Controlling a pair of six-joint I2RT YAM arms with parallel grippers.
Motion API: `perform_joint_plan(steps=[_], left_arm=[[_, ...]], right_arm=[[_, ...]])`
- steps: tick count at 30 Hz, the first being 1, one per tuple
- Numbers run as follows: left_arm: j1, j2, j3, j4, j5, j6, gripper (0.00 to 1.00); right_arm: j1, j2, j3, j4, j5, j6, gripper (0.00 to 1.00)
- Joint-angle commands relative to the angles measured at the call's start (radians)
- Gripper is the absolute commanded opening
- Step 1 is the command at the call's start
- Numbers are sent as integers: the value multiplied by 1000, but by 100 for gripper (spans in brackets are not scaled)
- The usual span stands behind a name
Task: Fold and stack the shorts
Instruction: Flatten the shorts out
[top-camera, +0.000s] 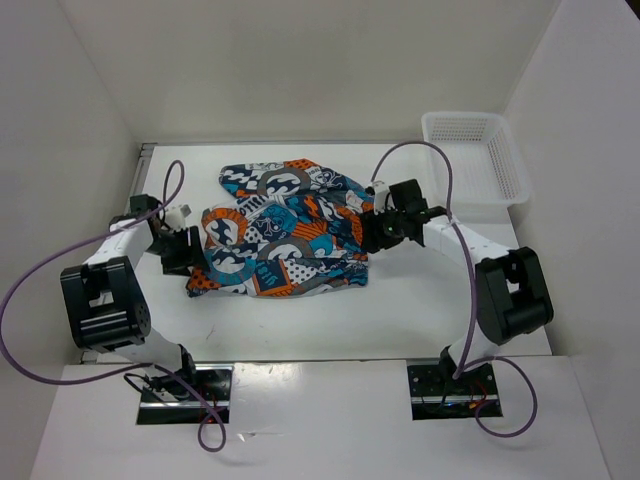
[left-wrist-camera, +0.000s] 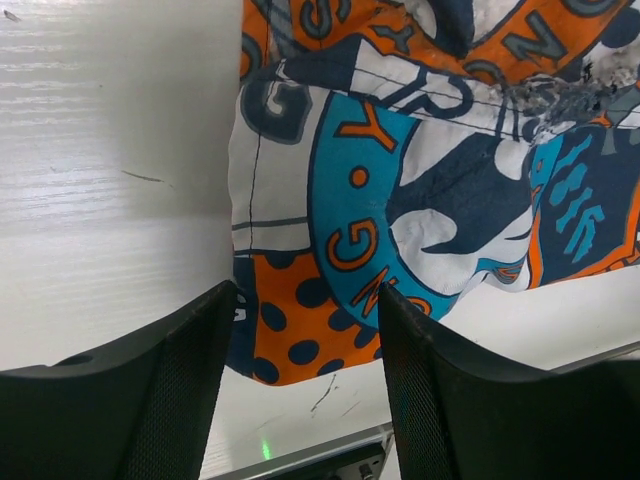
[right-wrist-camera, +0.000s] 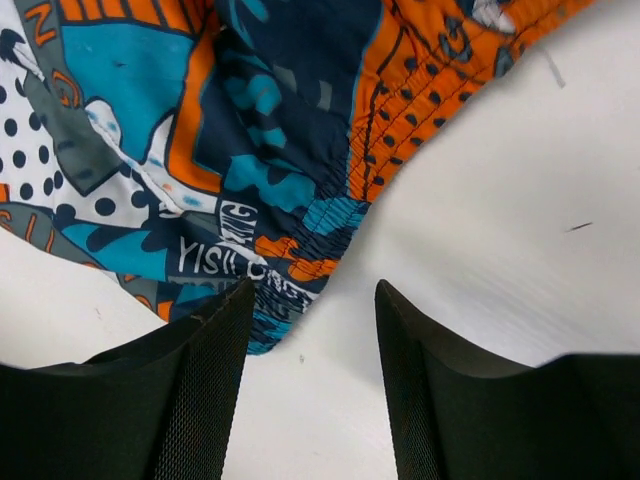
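Jaws stand apart and empty on both sides: a hem corner (left-wrist-camera: 300, 350) of the shorts (left-wrist-camera: 400, 200) lies between the fingers of the left gripper (left-wrist-camera: 305, 300), the waistband (right-wrist-camera: 300, 230) just ahead of the right gripper (right-wrist-camera: 312, 295). Beyond them the cloth looks rumpled, so we judge the fold not yet begun; next, each must pinch its edge firmly.

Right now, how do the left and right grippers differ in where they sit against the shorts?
Left gripper is at the left edge of the shorts in the top view; right gripper is at their right edge. Left gripper's jaws frame an orange dotted corner of fabric; right gripper's jaws frame mostly bare table, with the gathered waistband at the gap's edge. Shared: both stand open, neither clamping cloth.
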Motion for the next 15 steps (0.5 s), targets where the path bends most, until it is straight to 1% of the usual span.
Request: perform_joint_plan(steps=[1, 3, 4, 8, 9, 11, 12, 14, 15], left_arm=[[20, 13, 18, -11, 2, 4, 66], [20, 23, 18, -11, -20, 4, 69], [31, 23, 18, -11, -20, 4, 72], [42, 23, 7, -11, -20, 4, 75], [42, 23, -2, -11, -20, 4, 75], [42, 23, -2, -11, -9, 4, 75], [42, 33, -11, -11, -9, 4, 75], [42, 42, -11, -11, 0, 4, 75], [42, 43, -11, -20, 12, 4, 71]], right_arm=[[-2, 31, -26, 52, -59, 79, 58], [-2, 31, -40, 63, -69, 110, 59], [-2, 41, -52, 63, -81, 136, 59], [-2, 63, -78, 83, -113, 184, 60], [-2, 63, -89, 96, -113, 196, 60], [-2, 84, -99, 112, -92, 236, 64], [-11, 84, -100, 126, -92, 245, 66], [-11, 106, -100, 126, -79, 245, 68], [-11, 106, -100, 135, -79, 245, 68]])
